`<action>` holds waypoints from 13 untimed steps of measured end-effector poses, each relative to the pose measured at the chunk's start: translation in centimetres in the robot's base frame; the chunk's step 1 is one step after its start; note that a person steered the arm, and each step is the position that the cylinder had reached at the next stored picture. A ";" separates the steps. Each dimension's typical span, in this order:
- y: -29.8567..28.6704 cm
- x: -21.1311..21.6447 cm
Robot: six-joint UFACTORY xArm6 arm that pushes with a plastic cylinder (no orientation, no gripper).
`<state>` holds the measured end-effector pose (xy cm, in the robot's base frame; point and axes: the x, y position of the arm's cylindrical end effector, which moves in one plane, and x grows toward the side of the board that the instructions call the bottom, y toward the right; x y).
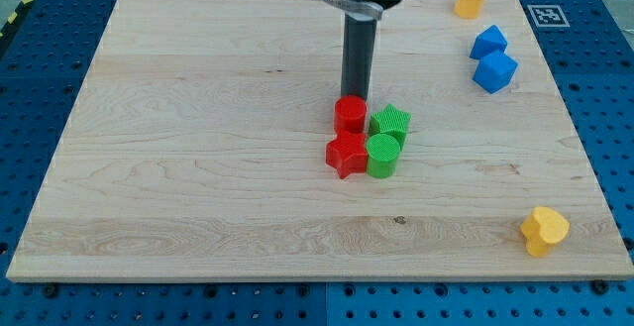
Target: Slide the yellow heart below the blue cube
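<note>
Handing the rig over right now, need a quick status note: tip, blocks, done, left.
My tip sits at mid-board, just behind the red cylinder in the centre cluster; contact can't be confirmed.
Cluster: red cylinder, red star, green star, green cylinder, all packed together.
Two yellow blocks: one at the view's top right, one at the bottom right; the latter looks like the heart, but the shapes are hard to tell.
Two blue blocks at upper right; the lower looks like the cube.
Done: nothing visible yet. Left: reach the yellow heart and slide it below the blue cube.
</note>
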<state>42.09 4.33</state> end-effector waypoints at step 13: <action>18.3 19.7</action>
<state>61.75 22.64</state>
